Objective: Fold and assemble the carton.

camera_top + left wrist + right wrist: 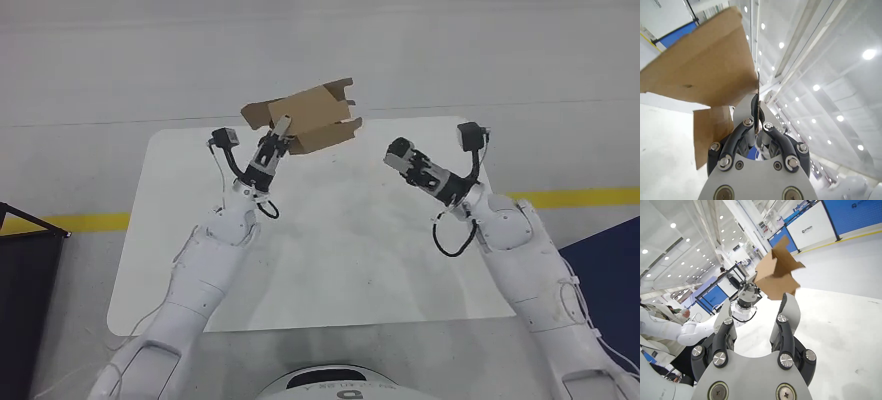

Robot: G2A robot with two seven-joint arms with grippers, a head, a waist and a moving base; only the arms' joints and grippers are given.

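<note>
Left gripper (pixel 758 113): jaws closed on a thin cardboard panel of the carton (pixel 702 64), which is seen edge-on between the two dark pads (pixel 754 106). The grasp sits at the carton's lower edge, on the side facing the robot.

Right gripper (pixel 757 300): jaws spread wide and holding nothing. It is level with the carton and to one side of it, clearly apart and not touching it.

Carton (pixel 305 110): held in the air by the left gripper alone and tilted. The body appears partly opened from flat into a loose sleeve, and one open end faces the right gripper. Several end flaps stick outward at different angles, and none is tucked or folded shut.

Table (pixel 340 250): a white top below the carton. The carton hangs above its far edge and no part of the carton rests on it.

Progress (judged): early to middle. The blank is lifted and seems partly erected. What remains is to square the body, fold the end flaps inward and close at least one end. That work probably needs the free right gripper to press a flap or brace a wall while the left gripper holds the carton.
</note>
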